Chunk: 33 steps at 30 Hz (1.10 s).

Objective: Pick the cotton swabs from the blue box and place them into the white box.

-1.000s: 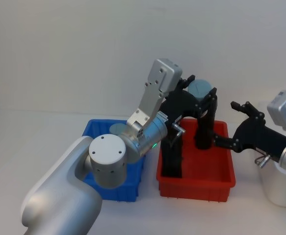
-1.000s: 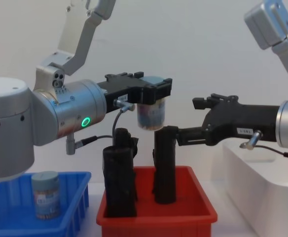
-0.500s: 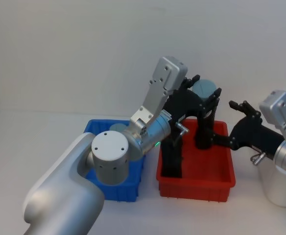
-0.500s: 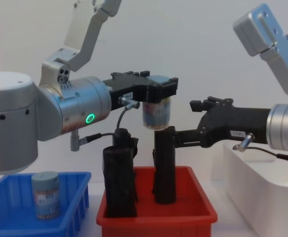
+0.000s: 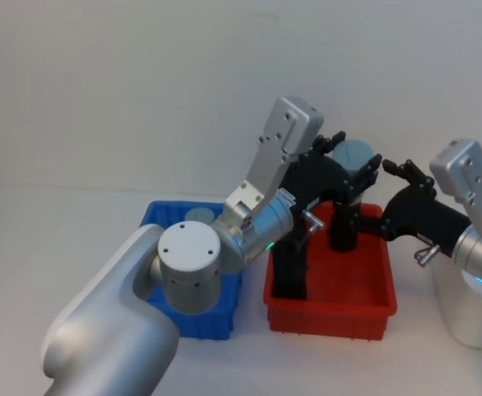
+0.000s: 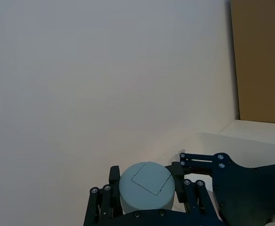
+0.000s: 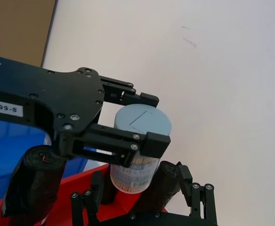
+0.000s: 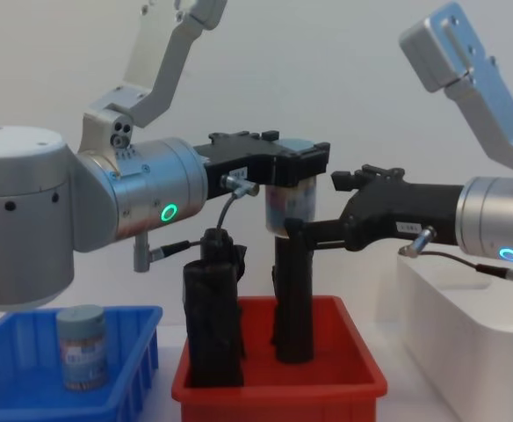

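Grey-blue lidded tub: one tub of cotton swabs [image 8: 292, 204] was held in the air above the red bin [image 8: 278, 382], lid up, over the tops of the black rolls [image 8: 213, 325].
Left arm pose: it reached forward and across from the robot's left, forearm roughly level in the chest view, its silver wrist lit by a green ring.
Left pincer [image 8: 296, 171]: clenched on the tub just under the lid, a black finger on each side.
Right arm pose: it came in from the robot's right, elbow high, forearm level and pointing towards the left arm.
Right pincer [image 8: 314, 207]: released, with black fingers spread; the upper finger lay just beside the tub and the lower one crossed in front of a black roll. I could not tell whether either touched the tub.
Blue box [image 8: 28, 400]: it sat on the counter [image 5: 59, 223] at the robot's left, touching or just beside the red bin.
Second tub [image 8: 82, 345]: it stood upright inside the blue box.
White box [image 8: 467, 325]: it stood at the robot's right, beyond the red bin.
Chest view alone: the second tub's label and the white box's long wall.
Left wrist view: the held tub's lid [image 6: 146, 186] from above, between the pincer's fingers.
Right wrist view: the tub's printed label [image 7: 133, 174] below the left pincer's black fingers [image 7: 123, 143].
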Each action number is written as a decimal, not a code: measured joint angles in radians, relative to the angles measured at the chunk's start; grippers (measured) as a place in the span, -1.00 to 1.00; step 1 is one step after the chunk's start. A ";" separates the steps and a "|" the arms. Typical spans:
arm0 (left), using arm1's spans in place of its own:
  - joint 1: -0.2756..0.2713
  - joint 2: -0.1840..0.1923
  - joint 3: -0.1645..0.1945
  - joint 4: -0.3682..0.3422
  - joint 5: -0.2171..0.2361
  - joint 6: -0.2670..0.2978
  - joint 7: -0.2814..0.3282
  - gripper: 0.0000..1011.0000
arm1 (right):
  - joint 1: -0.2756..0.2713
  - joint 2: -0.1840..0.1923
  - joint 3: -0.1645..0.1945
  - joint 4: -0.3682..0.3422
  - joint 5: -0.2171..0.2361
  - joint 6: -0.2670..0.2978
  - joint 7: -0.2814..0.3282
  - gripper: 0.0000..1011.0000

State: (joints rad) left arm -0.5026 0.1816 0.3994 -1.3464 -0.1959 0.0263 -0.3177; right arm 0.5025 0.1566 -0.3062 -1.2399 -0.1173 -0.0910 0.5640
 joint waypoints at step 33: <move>0.014 0.001 0.000 -0.014 -0.032 -0.033 -0.002 0.33 | 0.045 -0.044 -0.043 0.071 0.000 0.057 -0.037 0.87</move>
State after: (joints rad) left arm -0.4888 0.1825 0.3998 -1.3607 -0.2278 -0.0071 -0.3199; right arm 0.5473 0.1125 -0.3489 -1.1688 -0.1175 -0.0336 0.5267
